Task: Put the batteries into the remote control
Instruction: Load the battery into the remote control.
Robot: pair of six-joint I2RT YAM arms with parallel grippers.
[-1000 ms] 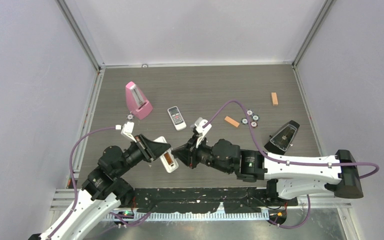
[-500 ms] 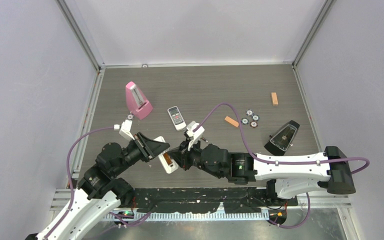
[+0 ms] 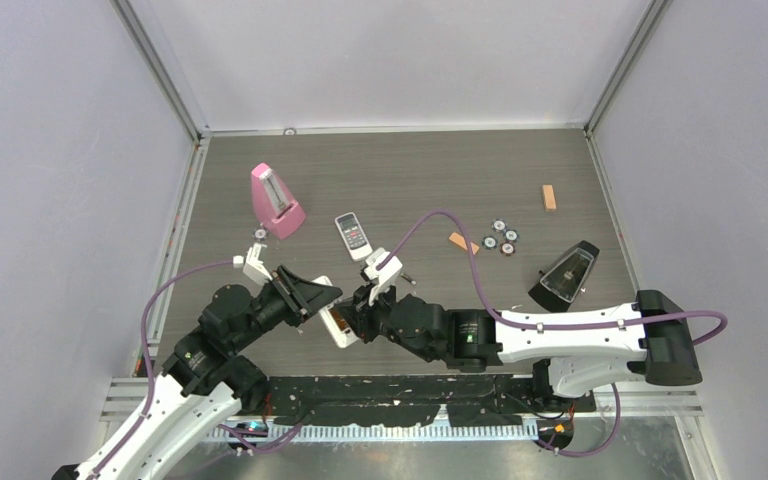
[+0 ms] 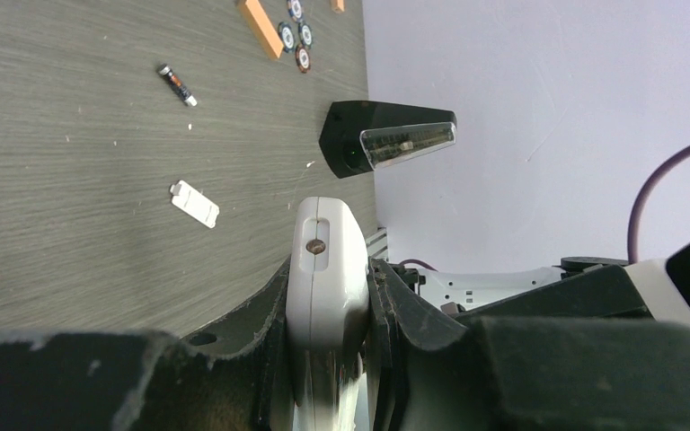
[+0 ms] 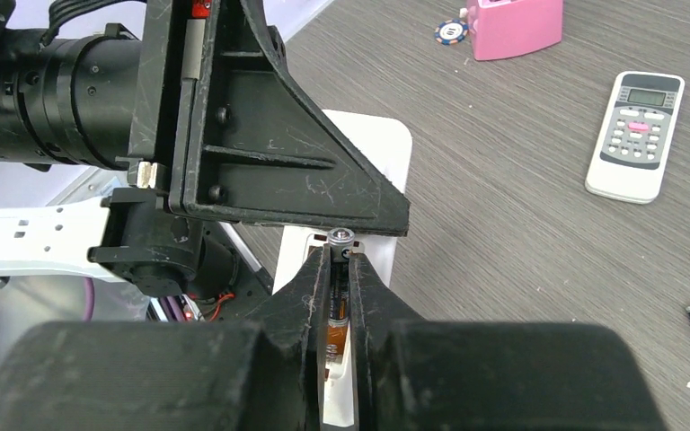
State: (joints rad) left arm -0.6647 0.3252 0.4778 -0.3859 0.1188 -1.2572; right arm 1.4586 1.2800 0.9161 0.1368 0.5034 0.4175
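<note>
Remote control [image 4: 326, 260] in left fingers [image 4: 404, 312] (battery [image 5: 339, 292], right fingers [image 5: 309, 289]).

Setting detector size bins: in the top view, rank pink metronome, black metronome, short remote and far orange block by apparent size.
Largest, tied: pink metronome and black metronome, which look about alike.
Next: short remote.
Smallest: far orange block.

table [image 3: 410, 170]: matt wood grain | remote control [image 4: 328, 269]: smooth white plastic | right claw [image 5: 340, 259]: scuffed black plastic
</note>
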